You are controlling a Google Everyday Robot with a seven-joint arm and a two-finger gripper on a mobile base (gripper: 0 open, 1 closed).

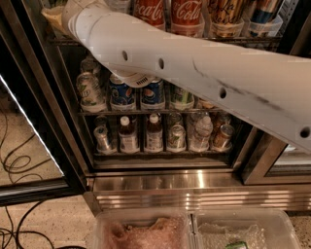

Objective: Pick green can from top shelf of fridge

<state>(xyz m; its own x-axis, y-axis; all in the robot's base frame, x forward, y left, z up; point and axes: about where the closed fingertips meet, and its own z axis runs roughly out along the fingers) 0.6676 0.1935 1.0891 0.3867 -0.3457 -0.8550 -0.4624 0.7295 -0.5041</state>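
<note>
The fridge (194,187) stands open in front of me, its steel base below the racks. The top shelf (243,41) runs along the upper edge with clear cup holders holding red cola cans (186,12) and other cans. My white arm (194,73) crosses the view from the right to the shelf's left end. My gripper is partly in view, near the top left edge at the arm's end. Something green shows at the bottom edge, in the right-hand clear bin.
A pale green-and-white can (90,90) and blue cans (121,92) stand on the rack below, with bottles (129,136) lower down. The open black door frame (34,121) is at the left, cables (14,165) lie on the floor, and two clear bins (141,233) sit in front.
</note>
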